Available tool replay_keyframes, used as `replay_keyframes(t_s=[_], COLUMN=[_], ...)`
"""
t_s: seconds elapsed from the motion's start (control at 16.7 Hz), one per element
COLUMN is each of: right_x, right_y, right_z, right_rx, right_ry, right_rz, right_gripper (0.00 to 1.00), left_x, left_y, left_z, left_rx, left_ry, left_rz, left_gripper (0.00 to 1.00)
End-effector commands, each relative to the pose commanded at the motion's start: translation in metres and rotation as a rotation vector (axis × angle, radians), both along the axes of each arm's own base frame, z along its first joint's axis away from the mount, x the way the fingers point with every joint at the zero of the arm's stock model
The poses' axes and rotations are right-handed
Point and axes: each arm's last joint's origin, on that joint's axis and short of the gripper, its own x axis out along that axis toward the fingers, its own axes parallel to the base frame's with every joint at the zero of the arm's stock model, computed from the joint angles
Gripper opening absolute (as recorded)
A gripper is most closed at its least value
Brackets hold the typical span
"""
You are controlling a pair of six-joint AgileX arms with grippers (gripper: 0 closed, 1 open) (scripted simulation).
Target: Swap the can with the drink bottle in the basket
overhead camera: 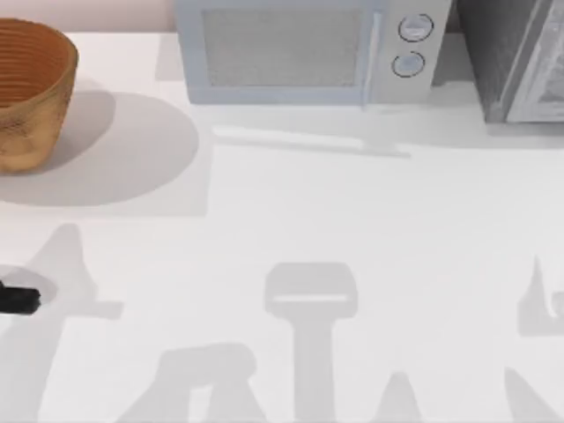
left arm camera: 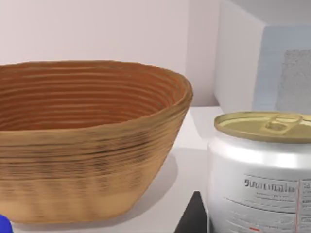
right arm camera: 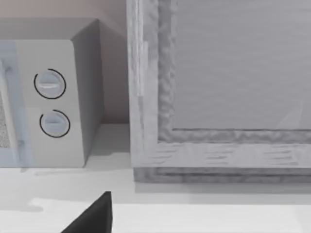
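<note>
Two arms are working for you here, and the right gripper [right arm camera: 92,218] is idling at the near right, facing the microwave [overhead camera: 300,53] and a grey cabinet [right arm camera: 218,97]; you cannot tell whether it is open or closed. At the near left edge, the left gripper [overhead camera: 18,300] is hanging low. The can [left arm camera: 260,170] is standing upright right in front of its wrist camera, gold pull-tab top up. Whether that gripper is clamping the can cannot be told either. The can is sitting outside the basket [left arm camera: 92,145], near its rim, probably being staged upright so it goes in without tipping. Farther off, the basket is waiting at the far left corner, and its floor is hidden.
</note>
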Motion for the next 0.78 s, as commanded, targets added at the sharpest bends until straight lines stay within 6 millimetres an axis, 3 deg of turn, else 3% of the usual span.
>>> replay_keyframes(t_s=[0.24, 0.48, 0.78], right_x=[0.000, 0.000, 0.000], right_y=[0.000, 0.000, 0.000], right_z=[0.000, 0.000, 0.000], right_rx=[0.000, 0.000, 0.000], right_ry=[0.000, 0.000, 0.000], right_rz=[0.000, 0.000, 0.000], right_gripper=[1.00, 1.00, 1.00], left_x=[0.032, 0.084, 0.166], left_y=[-0.009, -0.026, -0.060], left_z=[0.029, 0.050, 0.042], left_rx=[-0.007, -0.017, -0.031], left_ry=[0.004, -0.006, -0.023], left_rz=[-0.168, -0.391, -0.703], left_gripper=[0.00, 0.00, 0.00])
